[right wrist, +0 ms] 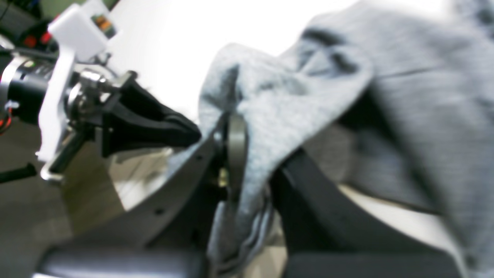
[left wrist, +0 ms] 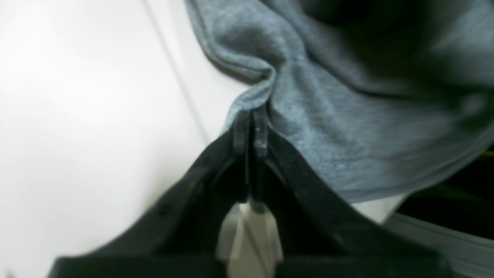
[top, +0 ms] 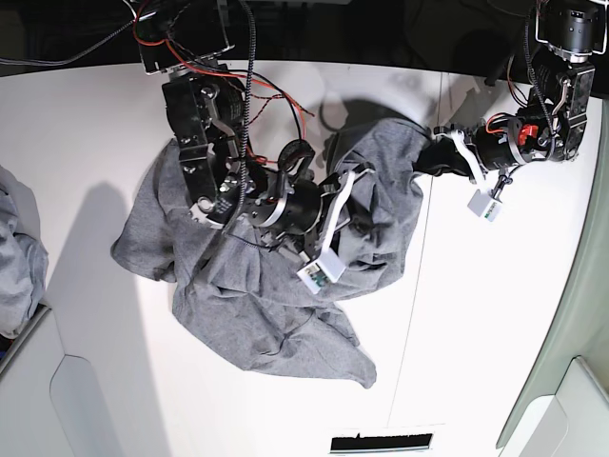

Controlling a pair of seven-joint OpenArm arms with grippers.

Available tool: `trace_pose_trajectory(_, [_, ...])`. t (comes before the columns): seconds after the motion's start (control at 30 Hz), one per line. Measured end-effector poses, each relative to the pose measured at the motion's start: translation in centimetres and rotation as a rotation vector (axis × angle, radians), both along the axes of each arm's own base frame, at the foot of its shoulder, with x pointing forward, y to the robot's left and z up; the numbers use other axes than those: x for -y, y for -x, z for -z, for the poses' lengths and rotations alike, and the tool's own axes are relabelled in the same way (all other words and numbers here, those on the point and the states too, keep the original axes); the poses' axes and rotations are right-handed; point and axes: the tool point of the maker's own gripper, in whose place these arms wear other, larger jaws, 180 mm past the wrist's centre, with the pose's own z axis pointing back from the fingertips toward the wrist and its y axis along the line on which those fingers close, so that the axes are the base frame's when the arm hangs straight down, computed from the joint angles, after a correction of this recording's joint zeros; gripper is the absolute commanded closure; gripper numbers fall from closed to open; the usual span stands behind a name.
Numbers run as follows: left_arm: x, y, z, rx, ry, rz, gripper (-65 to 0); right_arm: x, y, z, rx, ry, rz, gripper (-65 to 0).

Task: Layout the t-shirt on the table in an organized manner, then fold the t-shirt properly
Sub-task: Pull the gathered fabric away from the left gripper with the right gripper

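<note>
The grey t-shirt point(top: 276, 286) lies crumpled in a heap on the middle of the white table point(top: 495, 314). My left gripper point(left wrist: 251, 119) is shut on a hem edge of the t-shirt point(left wrist: 328, 127), right beside the table's thin dark seam. In the base view this left gripper point(top: 425, 164) holds the heap's upper right corner. My right gripper point(right wrist: 241, 139) is buried in the cloth, and a bunched fold of the t-shirt point(right wrist: 278, 96) runs down between its jaws. In the base view the right gripper point(top: 366, 186) sits at the top of the heap, close to the left one.
A lighter bluish cloth pile point(top: 14, 257) hangs over the table's left edge above a white bin point(top: 57, 400). A black slot point(top: 381, 443) sits at the near edge. The table's edge point(left wrist: 424, 227) lies close behind my left gripper. Cables point(top: 190, 29) hang at the back.
</note>
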Motion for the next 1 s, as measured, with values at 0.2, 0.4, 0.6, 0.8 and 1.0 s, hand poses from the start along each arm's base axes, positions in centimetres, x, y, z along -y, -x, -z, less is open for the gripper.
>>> trace_pose_trajectory(0.2, [-1.0,-1.2,-0.3,0.018,-0.057,0.006,-1.7,4.4,0.2,0.2,-0.035,-0.007,0.056,0.0])
trace_pose_trajectory(0.4, [-1.9,-2.0,-0.6,0.03,-0.093,0.008,-1.7,8.1,6.0,3.7,-0.113,0.078,0.053,0.0])
trace_pose_trajectory(0.6, [-1.9,-2.2,-0.6,0.031,-0.098,0.008,-1.7,10.7,10.7,4.3,-0.138,0.117,0.061,0.0])
trace_pose_trajectory(0.8, [-2.6,-2.1,-0.7,0.03,-0.118,0.013,-1.7,11.9,14.8,6.2,-0.236,0.137,0.084,-35.7])
trace_pose_trajectory(1.0, [-4.5,-2.2,-1.0,0.029,-0.167,0.011,-1.7,14.0,13.3,5.3,-0.196,0.097,0.186,-35.6])
